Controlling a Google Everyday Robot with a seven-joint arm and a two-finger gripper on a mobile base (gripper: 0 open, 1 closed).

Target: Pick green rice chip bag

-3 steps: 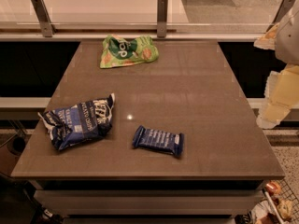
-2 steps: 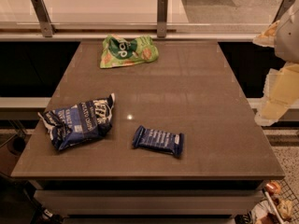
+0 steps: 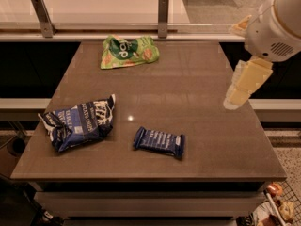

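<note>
The green rice chip bag (image 3: 128,52) lies flat at the far edge of the brown table (image 3: 188,102), left of centre, its dark green logo patch facing up. My gripper (image 3: 235,98) hangs from the white arm (image 3: 275,25) over the table's right side, pointing down and to the left. It is well to the right of the green bag and nearer the front, and it touches nothing.
A crumpled blue-and-white chip bag (image 3: 80,122) lies at the front left. A small dark blue bar wrapper (image 3: 159,141) lies at the front centre. A rail with two metal posts (image 3: 162,9) runs behind the table. Packaged items (image 3: 277,206) sit in a wire basket at the bottom right.
My arm and gripper have moved left, from off the table's right edge to over its right side. The bags and the wrapper have not moved.
</note>
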